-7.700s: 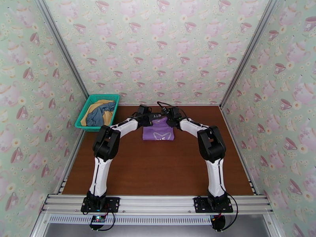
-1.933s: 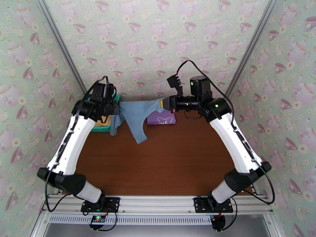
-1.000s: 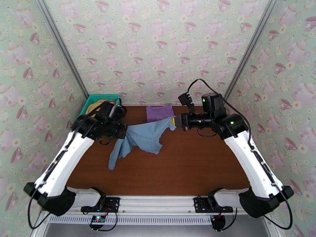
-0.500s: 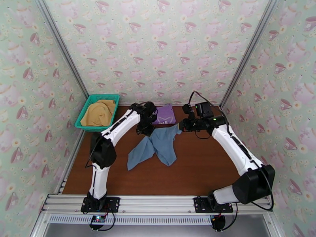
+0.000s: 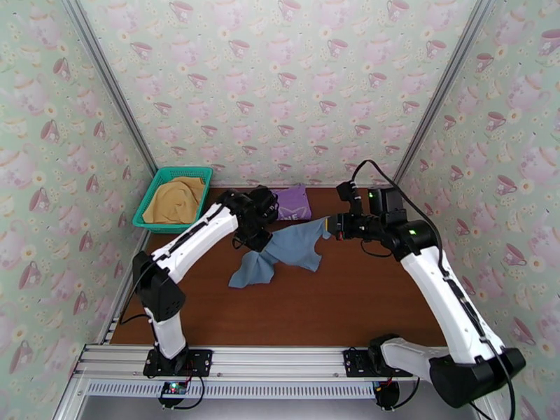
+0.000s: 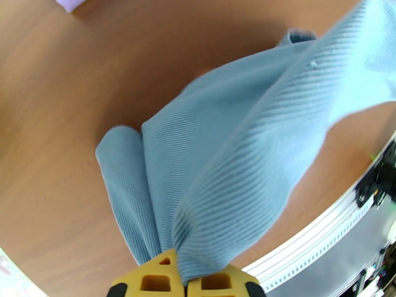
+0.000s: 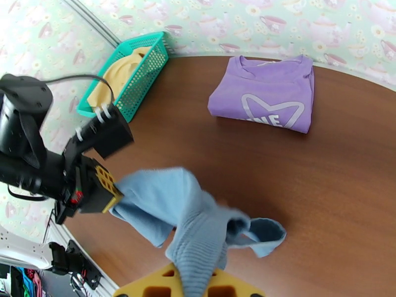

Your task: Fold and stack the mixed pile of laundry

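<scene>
The grey-blue garment [image 5: 294, 246] hangs stretched between both grippers above the brown table, and its lower tail [image 5: 250, 273] trails on the wood. My left gripper [image 5: 260, 239] is shut on its left end; the ribbed cloth [image 6: 232, 159] runs out from between the yellow fingertips [image 6: 148, 280]. On the opposite end my right gripper [image 5: 329, 225] is shut too, with cloth [image 7: 193, 233] draped over its fingers [image 7: 148, 285]. The lilac-purple shirt [image 5: 292, 203] [image 7: 265, 97] lies folded flat at the back of the table. The mustard-yellow garment [image 5: 175, 199] [image 7: 116, 75] lies in the basket.
The teal mesh basket [image 5: 155, 220] [image 7: 141, 82] stands at the back left corner against the wall. Patterned walls close in the table on three sides. An aluminium rail [image 5: 280, 362] runs along the near edge, and bare wood [image 5: 294, 309] lies in front of the garment.
Both grippers have kept their hold; the left one shifted a little toward the near side and the right one to the right. The grey-blue garment's hanging ends have bunched shorter against the table.
</scene>
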